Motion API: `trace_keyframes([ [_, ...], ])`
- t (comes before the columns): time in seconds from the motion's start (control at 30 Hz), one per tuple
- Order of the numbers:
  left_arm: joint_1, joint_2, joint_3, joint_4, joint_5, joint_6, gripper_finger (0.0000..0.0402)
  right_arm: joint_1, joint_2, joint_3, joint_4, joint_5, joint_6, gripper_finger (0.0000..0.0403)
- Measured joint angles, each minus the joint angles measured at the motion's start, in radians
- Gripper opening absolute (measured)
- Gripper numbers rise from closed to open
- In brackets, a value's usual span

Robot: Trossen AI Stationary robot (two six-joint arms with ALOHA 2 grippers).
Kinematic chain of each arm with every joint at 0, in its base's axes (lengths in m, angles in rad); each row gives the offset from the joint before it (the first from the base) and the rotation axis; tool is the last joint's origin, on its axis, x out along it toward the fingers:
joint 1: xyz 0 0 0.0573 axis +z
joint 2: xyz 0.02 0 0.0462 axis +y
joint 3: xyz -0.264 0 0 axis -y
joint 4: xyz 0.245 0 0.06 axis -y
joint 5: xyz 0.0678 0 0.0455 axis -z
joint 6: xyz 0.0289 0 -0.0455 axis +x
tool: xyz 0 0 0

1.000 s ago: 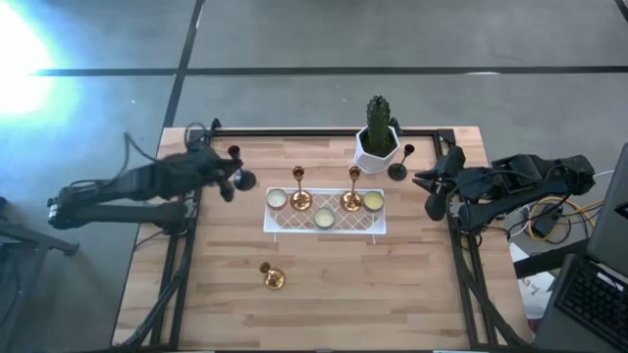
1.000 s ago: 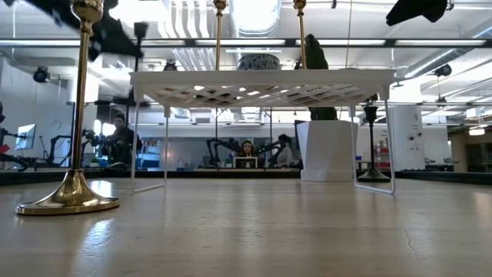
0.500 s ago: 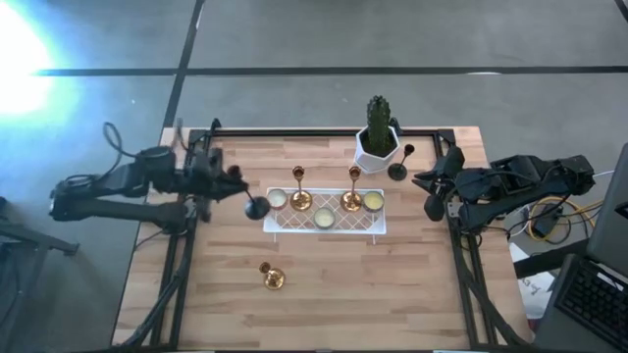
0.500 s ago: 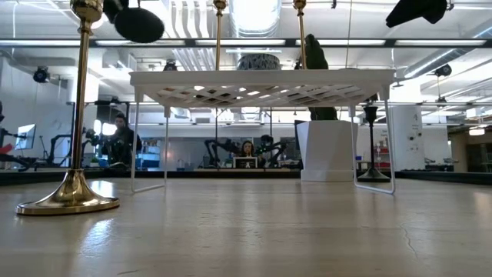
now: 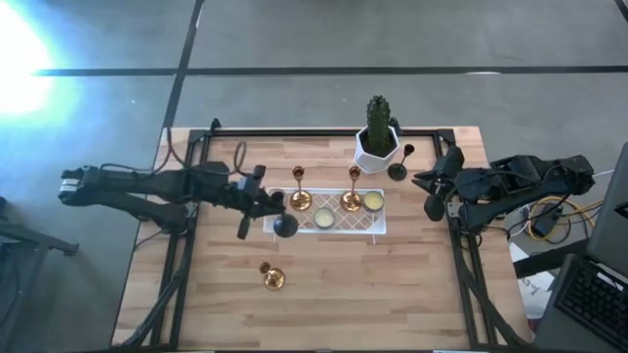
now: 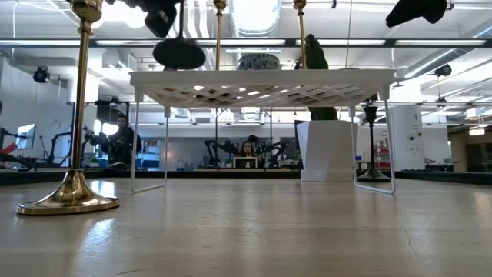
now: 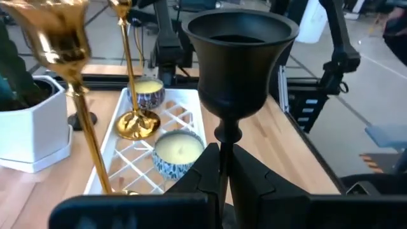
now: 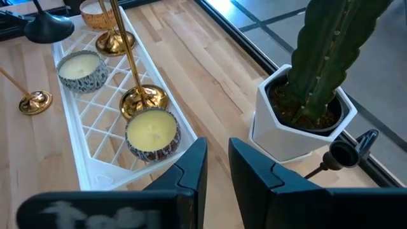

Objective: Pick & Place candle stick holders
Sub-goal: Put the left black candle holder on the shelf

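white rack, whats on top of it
On the white rack: two gold holders and three tealight candles. Its left end is partly covered by the left gripper's black holder.

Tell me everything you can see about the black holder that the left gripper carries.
The black holder is matte, with a flared cup, a thin stem and a round base. The left gripper is shut on its stem, holding it in the air, cup up and base down. From above, its base hangs over the front left corner of the white rack; in the low view it is clear above the rack. Only the fingers touch it.
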State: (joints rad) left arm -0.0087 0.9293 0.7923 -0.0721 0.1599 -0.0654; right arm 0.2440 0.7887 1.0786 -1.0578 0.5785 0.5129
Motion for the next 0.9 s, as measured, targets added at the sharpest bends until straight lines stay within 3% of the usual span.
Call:
trace_keyframes([
  [0.53, 0.03, 0.091, 0.006, 0.012, -0.012, 0.072, 0.0018, 0.0, 0.0, 0.0, 0.0, 0.0, 0.0, 0.0052],
  [0.9, 0.041, 0.063, 0.006, -0.027, -0.043, 0.098, 0.0018, 0.0, 0.0, 0.0, 0.0, 0.0, 0.001, 0.0052],
])
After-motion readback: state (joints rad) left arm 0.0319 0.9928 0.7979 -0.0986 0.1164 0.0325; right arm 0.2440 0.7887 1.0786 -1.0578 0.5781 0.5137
